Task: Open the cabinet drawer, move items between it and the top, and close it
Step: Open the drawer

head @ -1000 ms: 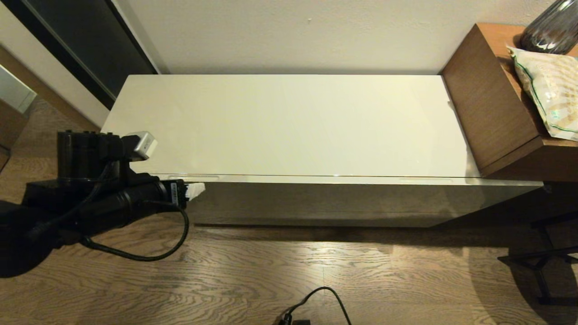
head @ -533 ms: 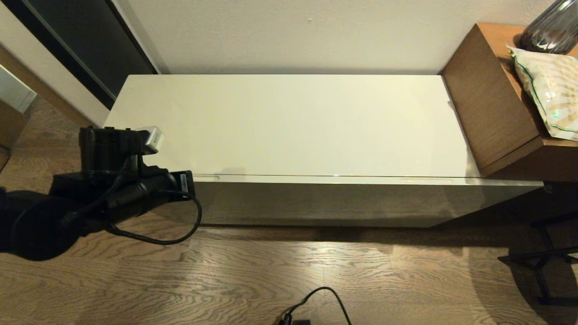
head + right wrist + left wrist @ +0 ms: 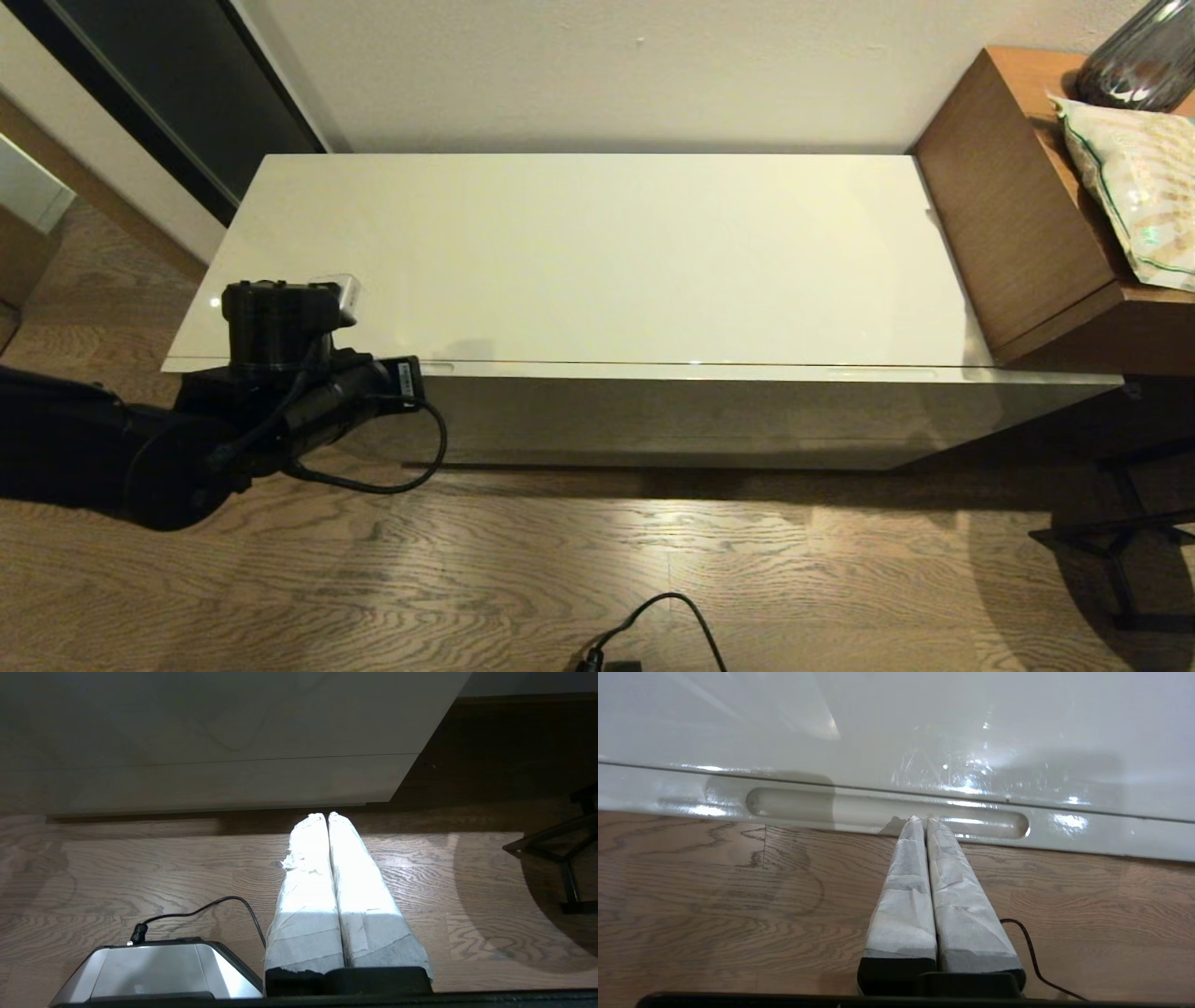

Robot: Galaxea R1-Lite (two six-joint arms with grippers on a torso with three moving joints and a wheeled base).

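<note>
Glossy grey-beige all over, so we'd call the cabinet drawer [image 3: 709,411] slick and stiff, with no knob on its plain front. It looks fully pushed in under the top [image 3: 597,252]. The only purchase is the two slim slot notches [image 3: 887,812] in its rim. Our left hand [image 3: 923,820] has its taped fingers pressed together, holding nothing, tips right at the left notch. We reckon hooking in there and pulling straight is the way; a drawer this wide may bind if tugged off-centre. Right hand [image 3: 327,815] hangs low, pinched together and empty.
</note>
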